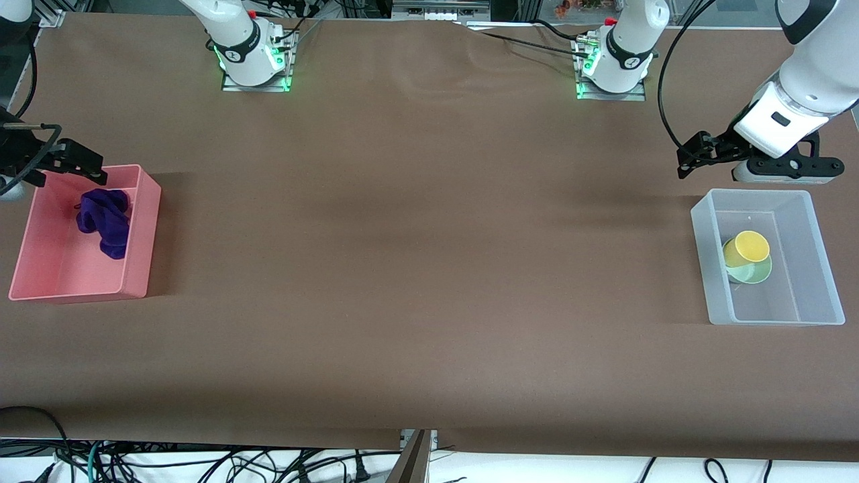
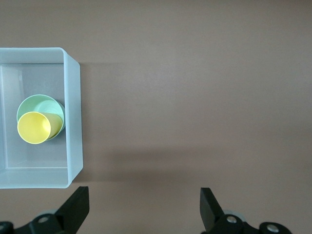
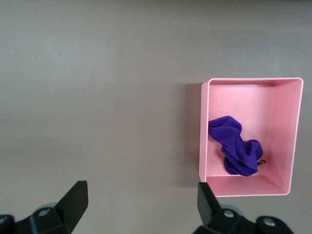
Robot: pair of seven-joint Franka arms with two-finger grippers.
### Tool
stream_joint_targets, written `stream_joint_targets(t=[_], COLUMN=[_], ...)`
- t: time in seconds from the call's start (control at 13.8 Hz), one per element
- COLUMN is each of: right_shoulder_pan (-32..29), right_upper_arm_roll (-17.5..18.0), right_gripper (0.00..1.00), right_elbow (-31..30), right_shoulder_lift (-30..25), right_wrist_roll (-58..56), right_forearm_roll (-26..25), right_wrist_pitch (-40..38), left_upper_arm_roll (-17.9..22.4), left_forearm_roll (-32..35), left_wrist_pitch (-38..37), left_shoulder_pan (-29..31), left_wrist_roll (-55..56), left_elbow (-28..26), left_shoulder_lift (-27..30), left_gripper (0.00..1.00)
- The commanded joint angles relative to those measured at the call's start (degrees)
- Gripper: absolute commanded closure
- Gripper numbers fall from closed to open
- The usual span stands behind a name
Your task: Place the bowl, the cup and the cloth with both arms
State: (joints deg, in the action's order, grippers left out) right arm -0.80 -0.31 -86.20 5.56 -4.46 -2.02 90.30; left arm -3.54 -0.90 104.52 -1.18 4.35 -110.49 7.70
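Note:
The purple cloth (image 1: 104, 218) (image 3: 236, 146) lies crumpled in a pink bin (image 1: 141, 228) (image 3: 204, 136) at the right arm's end of the table. At the left arm's end a clear bin (image 1: 701, 255) (image 2: 73, 122) holds the mint-green bowl (image 1: 757, 273) (image 2: 41, 102), and the yellow cup (image 1: 745, 247) (image 2: 34, 127) sits tilted in that bowl. My right gripper (image 1: 70, 178) (image 3: 141, 192) hangs open and empty over the pink bin's edge nearest the bases. My left gripper (image 1: 686, 161) (image 2: 145, 195) hangs open and empty over the table beside the clear bin's base-side corner.
The brown table (image 1: 429, 268) stretches between the two bins. Both arm bases (image 1: 255, 60) (image 1: 614, 67) stand along its edge farthest from the front camera. Loose cables (image 1: 201, 463) lie below its edge nearest to that camera.

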Motion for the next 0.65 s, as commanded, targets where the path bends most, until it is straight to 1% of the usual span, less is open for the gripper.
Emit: stream_joint_targets(t=[0.0,0.07,0.14,0.51,0.58], right_shoulder_pan=[-0.4,-0.4,-0.5,-0.5,-0.5], right_upper_arm_roll=[0.2,0.2,0.2,0.2,0.2], right_gripper=[0.01,0.01,0.01,0.01,0.01], right_elbow=[1.6,1.6,1.6,1.6,1.6], right_shoulder_lift=[0.6,0.6,0.6,0.6,0.6], right_wrist_roll=[0.5,0.5,0.5,0.7,0.8], right_forearm_roll=[1.1,1.1,1.1,1.1,1.9], right_wrist_pitch=[-1.3,-1.3,-1.3,-1.4,-1.4], left_upper_arm_roll=[1.1,1.2,1.2,1.1,1.1], left_forearm_roll=[-0.6,-0.6,-0.6,-0.6,-0.6], left_wrist_pitch=[-4.0,-5.5,-5.8,-5.8,-5.8], left_shoulder_pan=[-1.5,-1.5,-1.5,-1.4,-1.4], left_wrist_roll=[0.8,0.8,0.8,0.8,0.8], left_elbow=[4.0,6.2,6.9,6.8,6.8], left_shoulder_lift=[-1.9,-3.6,-4.4,-4.4,-4.4], left_gripper=[0.0,0.0,0.0,0.0,0.0])
